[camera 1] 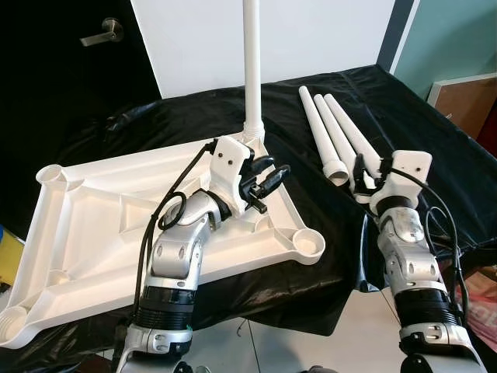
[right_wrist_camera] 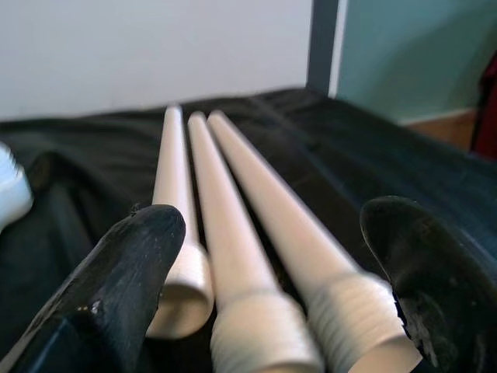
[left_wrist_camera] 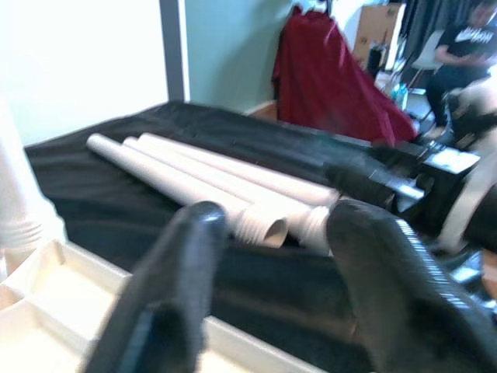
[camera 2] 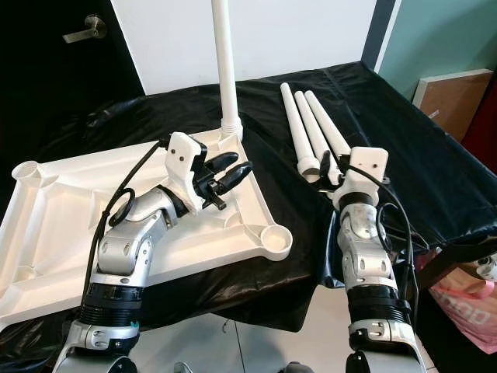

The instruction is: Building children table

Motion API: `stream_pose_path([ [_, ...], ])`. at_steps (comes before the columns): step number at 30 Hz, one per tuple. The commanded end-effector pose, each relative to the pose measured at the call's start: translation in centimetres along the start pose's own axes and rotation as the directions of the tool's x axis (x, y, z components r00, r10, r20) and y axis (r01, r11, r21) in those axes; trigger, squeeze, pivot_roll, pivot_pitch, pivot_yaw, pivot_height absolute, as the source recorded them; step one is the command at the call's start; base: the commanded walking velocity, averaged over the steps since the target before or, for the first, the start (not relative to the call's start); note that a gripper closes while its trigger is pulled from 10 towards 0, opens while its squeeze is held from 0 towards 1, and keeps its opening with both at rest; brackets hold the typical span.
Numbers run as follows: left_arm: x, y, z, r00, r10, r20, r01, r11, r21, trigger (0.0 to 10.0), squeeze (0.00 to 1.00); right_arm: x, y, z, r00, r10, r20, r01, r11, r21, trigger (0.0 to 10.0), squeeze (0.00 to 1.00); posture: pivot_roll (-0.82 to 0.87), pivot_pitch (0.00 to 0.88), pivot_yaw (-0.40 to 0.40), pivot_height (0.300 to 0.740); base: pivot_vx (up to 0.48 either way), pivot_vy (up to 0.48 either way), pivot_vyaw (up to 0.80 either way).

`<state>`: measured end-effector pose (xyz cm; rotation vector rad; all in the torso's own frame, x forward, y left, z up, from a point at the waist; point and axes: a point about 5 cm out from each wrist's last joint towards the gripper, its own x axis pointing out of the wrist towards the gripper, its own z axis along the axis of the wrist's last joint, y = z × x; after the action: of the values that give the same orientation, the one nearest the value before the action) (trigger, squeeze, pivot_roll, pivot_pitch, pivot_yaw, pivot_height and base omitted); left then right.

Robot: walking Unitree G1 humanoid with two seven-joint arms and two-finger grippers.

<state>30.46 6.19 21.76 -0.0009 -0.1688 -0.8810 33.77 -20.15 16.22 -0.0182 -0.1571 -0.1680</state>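
Black-draped table (camera 1: 435,148): carries all the parts, black cloth over it, wrinkled.
White plastic tabletop panel (camera 1: 93,225): lies upside down on the table's left side, ribbed underside up, round leg sockets at the corners. Near-right socket (camera 1: 309,242) is empty.
Fitted white leg (camera 1: 252,62): stands upright in the far corner socket, one of four done.
Three loose white tapered plastic legs (camera 2: 311,128): lie side by side on the cloth, right of the panel, touching each other, threaded ends toward the robot.
Left hand (camera 1: 268,183): hovers over the panel's right edge near the fitted leg, fingers spread, holding nothing.
Right hand (camera 2: 332,172): at the near ends of the loose legs, fingers spread to either side of them, not closed on any.
Handling (judgement): legs look light, stiff, smooth hollow plastic, likely slippery and prone to rolling. Grip just above the threaded collar (right_wrist_camera: 260,330), where the leg is thickest, not on the thin tip. The panel is bulky but rigid; brace it while screwing.
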Motion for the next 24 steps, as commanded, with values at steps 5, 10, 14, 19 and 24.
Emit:
stream_pose_path([
  [5, -0.2, -0.5, -0.3, 1.000, 0.004, -0.020, -0.004, 1.000, 0.006, 10.0, 0.00, 0.9, -0.1, -0.7, 0.996, 0.039, -0.076, -0.036, 0.998, 0.043, 10.0, 0.00, -0.18, 0.069, -0.001, 0.740, 0.000, 0.000, 0.00],
  [10, -0.3, -1.1, -0.1, 1.000, 0.016, -0.017, -0.016, 1.000, 0.005, 10.0, 0.00, 1.6, -0.1, -1.1, 0.990, 0.071, -0.124, -0.064, 0.996, 0.056, 10.0, 0.00, -0.16, 0.080, -0.012, 0.740, 0.000, 0.000, 0.00],
  [14, -0.5, -1.5, 0.1, 1.000, 0.009, -0.014, -0.009, 1.000, 0.009, 10.0, 0.00, 2.0, 0.0, -1.4, 0.985, 0.080, -0.151, -0.072, 0.996, 0.058, 10.0, 0.00, -0.13, 0.092, -0.017, 0.740, 0.000, 0.000, 0.00],
  [19, -1.0, -1.8, 0.3, 1.000, 0.008, -0.016, -0.008, 1.000, 0.012, 10.0, 0.00, 2.4, 0.2, -2.0, 0.977, 0.087, -0.196, -0.075, 0.995, 0.067, 10.0, 0.00, -0.11, 0.107, -0.016, 0.740, 0.000, 0.000, 0.00],
  [24, -1.5, -1.8, 0.4, 1.000, 0.018, -0.025, -0.018, 1.000, 0.016, 10.0, 0.00, 2.6, 0.7, -2.8, 0.966, 0.101, -0.240, -0.082, 0.993, 0.088, 10.0, 0.00, -0.09, 0.117, -0.012, 0.740, 0.000, 0.000, 0.00],
])
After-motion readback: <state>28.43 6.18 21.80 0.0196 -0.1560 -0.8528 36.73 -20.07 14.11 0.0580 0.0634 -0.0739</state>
